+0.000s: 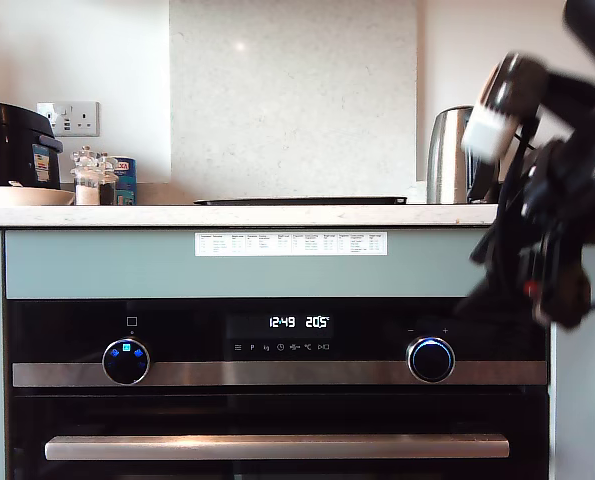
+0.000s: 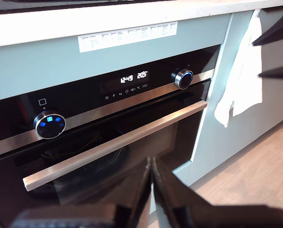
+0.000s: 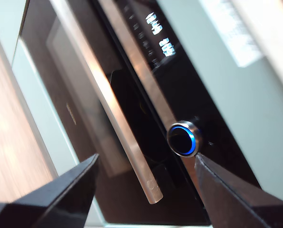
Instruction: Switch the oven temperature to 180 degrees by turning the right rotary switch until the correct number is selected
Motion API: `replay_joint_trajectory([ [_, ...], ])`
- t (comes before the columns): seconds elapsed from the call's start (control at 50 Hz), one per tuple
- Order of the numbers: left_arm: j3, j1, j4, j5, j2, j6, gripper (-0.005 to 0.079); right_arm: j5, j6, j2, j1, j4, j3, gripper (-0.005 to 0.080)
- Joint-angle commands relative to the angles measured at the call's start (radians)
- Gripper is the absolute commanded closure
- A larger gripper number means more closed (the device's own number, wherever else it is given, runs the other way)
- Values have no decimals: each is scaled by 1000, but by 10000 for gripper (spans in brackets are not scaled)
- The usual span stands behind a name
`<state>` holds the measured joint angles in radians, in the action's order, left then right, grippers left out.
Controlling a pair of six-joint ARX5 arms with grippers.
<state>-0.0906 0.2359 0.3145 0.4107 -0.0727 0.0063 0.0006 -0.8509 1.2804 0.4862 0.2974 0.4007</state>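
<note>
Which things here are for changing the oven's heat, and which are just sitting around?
For the job:
- oven
- right rotary switch, with the plain blue ring
- display, showing 205
- my second gripper, open, aimed at that switch

Just sitting around:
- icon knob
- kettle
- jars
- white towel
- my first gripper, shut

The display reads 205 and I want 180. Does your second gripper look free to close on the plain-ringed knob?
Probably yes. My second gripper is open, its fingers apart, and the right rotary switch shows bare beyond them with nothing between. It is not yet touching the knob.
</note>
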Motion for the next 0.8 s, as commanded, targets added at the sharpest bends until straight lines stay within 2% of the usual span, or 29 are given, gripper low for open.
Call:
replay_joint_trajectory([
  [0.0,1,2,-7,-1,0,3,765,6,-62,48,1,26,12,169],
  [0.3,1,2,-7,-2,0,2,765,138,-254,288,-3,266,20,169],
  [0.48,1,2,-7,-9,0,2,765,175,-303,413,-5,415,21,169],
  [0.78,1,2,-7,-30,0,2,765,81,-228,500,-63,571,67,169],
])
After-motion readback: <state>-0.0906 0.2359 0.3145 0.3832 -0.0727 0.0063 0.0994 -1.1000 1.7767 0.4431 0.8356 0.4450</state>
